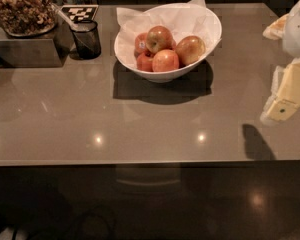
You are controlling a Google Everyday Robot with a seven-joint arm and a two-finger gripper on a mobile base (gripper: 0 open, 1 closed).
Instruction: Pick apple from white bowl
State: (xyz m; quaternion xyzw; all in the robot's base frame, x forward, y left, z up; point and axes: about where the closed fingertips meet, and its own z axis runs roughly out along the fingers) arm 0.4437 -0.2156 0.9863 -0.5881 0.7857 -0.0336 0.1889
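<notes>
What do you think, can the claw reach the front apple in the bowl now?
Probably yes. The claw hangs right of the bowl, nothing stands between them, and the apple lies uncovered at the front.

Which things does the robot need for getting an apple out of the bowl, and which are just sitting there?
For the job: apple on top, white bowl, end effector at the right edge.
Just lying about: mesh cup, snack tray, checkered tag.
</notes>
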